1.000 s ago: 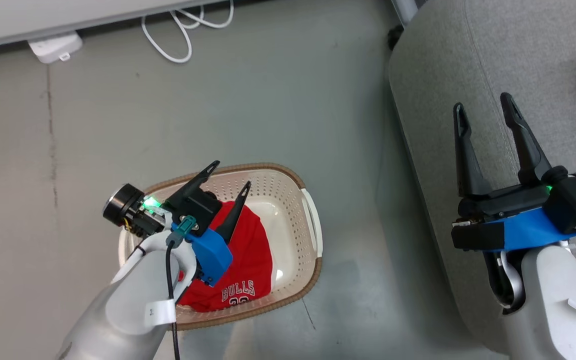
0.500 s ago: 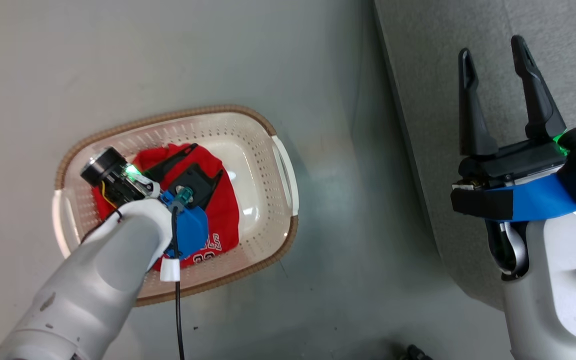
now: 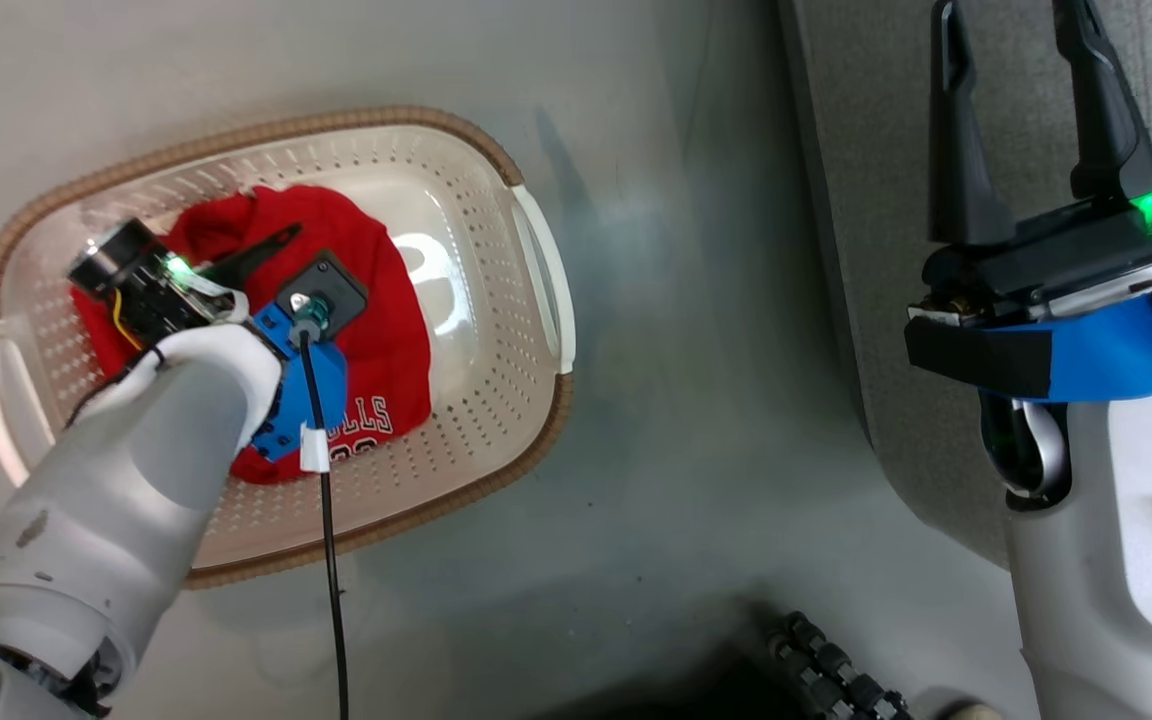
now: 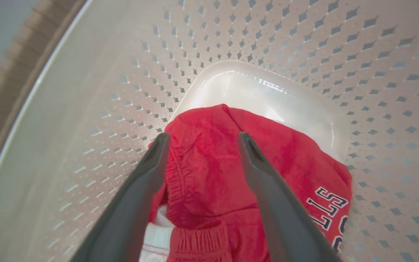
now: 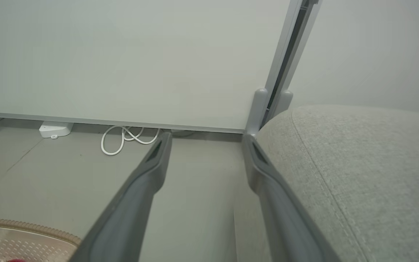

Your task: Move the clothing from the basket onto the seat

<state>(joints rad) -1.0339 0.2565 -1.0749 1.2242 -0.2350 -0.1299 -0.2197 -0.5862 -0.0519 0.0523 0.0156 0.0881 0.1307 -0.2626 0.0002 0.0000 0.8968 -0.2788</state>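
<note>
Head view, far left: basket (image 3: 536,250) sits on the floor (image 3: 696,420), clothing (image 3: 381,300) bunched toward its left end. Left gripper (image 4: 204,138) is down inside the basket, right over the clothing, jaws spread wide, grasping nothing. Left wrist view: both fingers (image 4: 140,189) straddle the top fold of the red fabric, white trim (image 4: 156,236) low between them, jersey lettering past the right-hand finger. Contact with fabric: cannot tell. Middle: floor strip between basket and seat. Right: seat (image 3: 866,200), grey. Right gripper (image 5: 206,138) is released and empty, fingers over the seat's near edge, well apart from basket and clothing. Right wrist view: white cable (image 5: 122,140) on the floor.
</note>
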